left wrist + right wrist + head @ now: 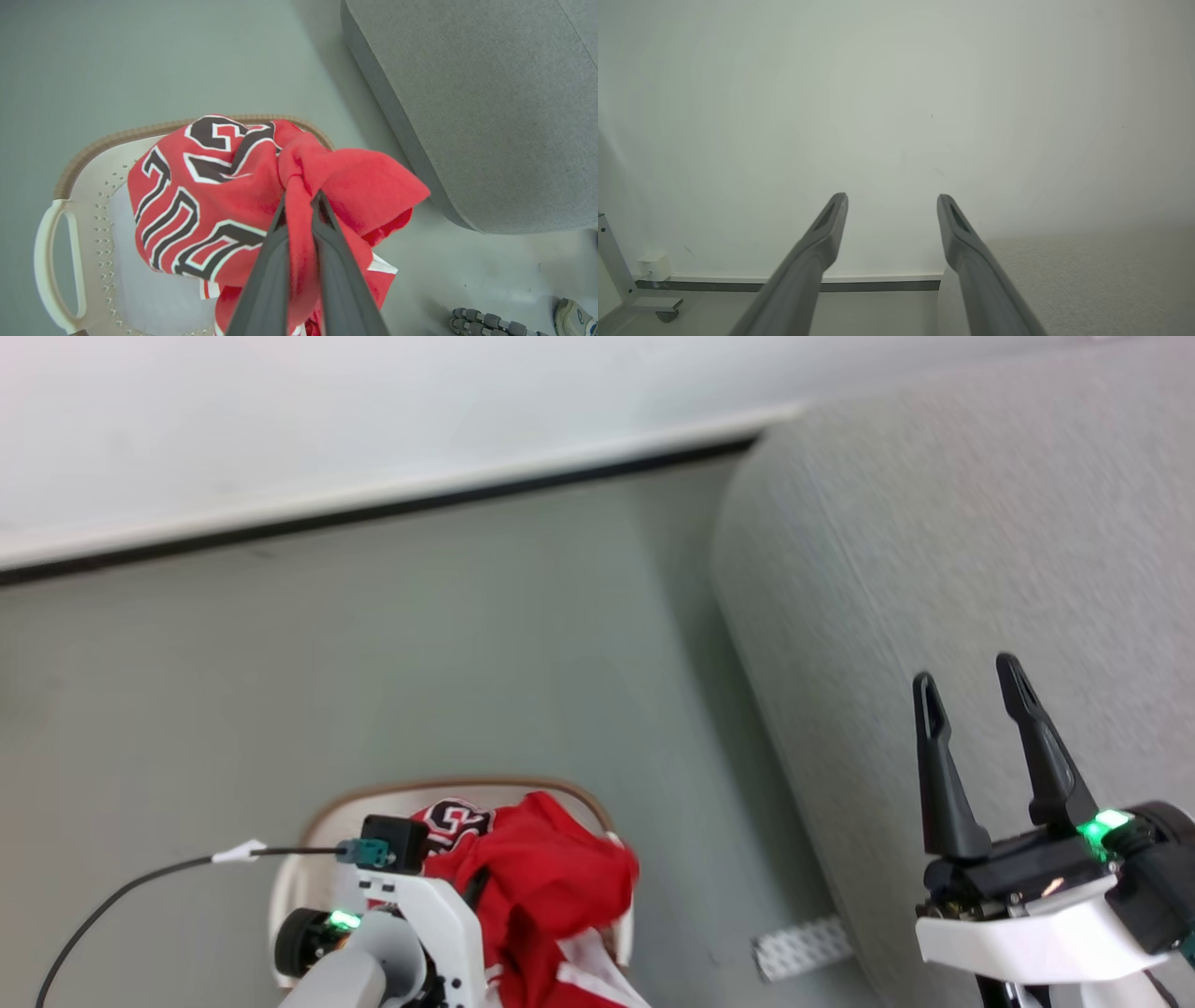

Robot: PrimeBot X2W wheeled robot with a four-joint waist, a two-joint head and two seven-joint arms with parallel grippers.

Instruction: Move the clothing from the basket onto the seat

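Since we judge the clothing [205, 186] thin and limp, our left claw [301, 197] pinches a gathered fold, and it hangs over the basket [93, 148], left of the seat [490, 116]; our right claw [964, 669] gapes empty.

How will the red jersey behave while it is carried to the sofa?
Probably floppy: the jersey bunches and hangs in folds around the left pincer. Likely light, since one thin pinch holds it. Its loose ends may snag on the basket rim.
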